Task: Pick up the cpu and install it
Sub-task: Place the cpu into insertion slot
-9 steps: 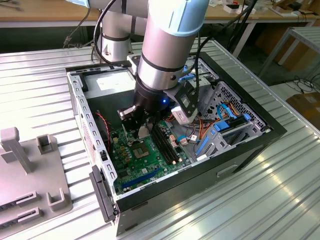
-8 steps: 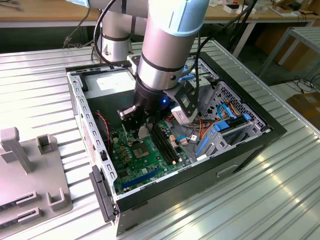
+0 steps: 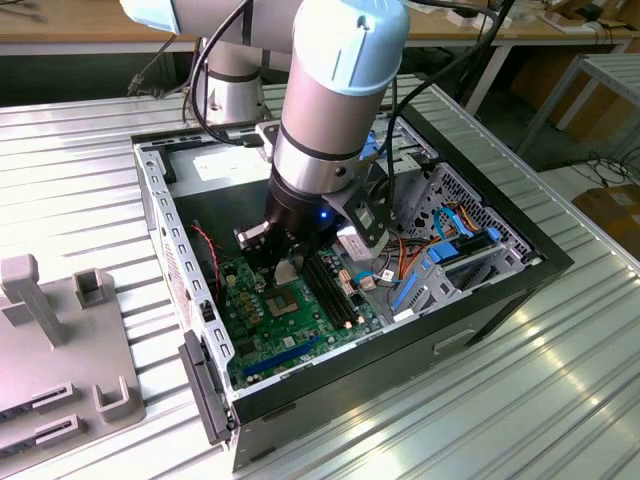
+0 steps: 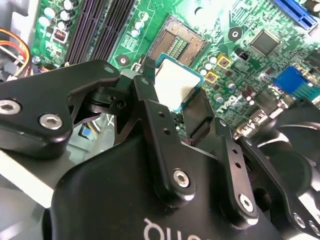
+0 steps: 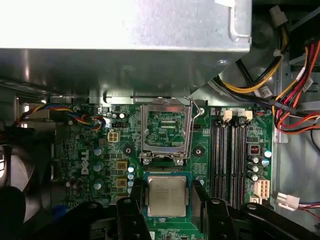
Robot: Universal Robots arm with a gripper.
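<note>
We are holding the cpu (image 5: 167,196) flat between the fingers (image 5: 131,212) of the gripper (image 3: 284,268) — closed narrowly on two opposite edges, silver top facing back toward the wrist. The gripper is hanging inside the open computer case (image 3: 500,290), low over the motherboard (image 5: 90,150). The socket (image 5: 165,129) is lying just ahead of the fingertips with its frame swung open (the memory slots (image 5: 232,155) are running along one side of it). As we judge it, we are bringing the chip to that socket, so we are aiming for a level carry, with its edges squared to the frame and centred over it — the contacts are probably delicate, and any tilt or sideways drag is risking damage.
</note>
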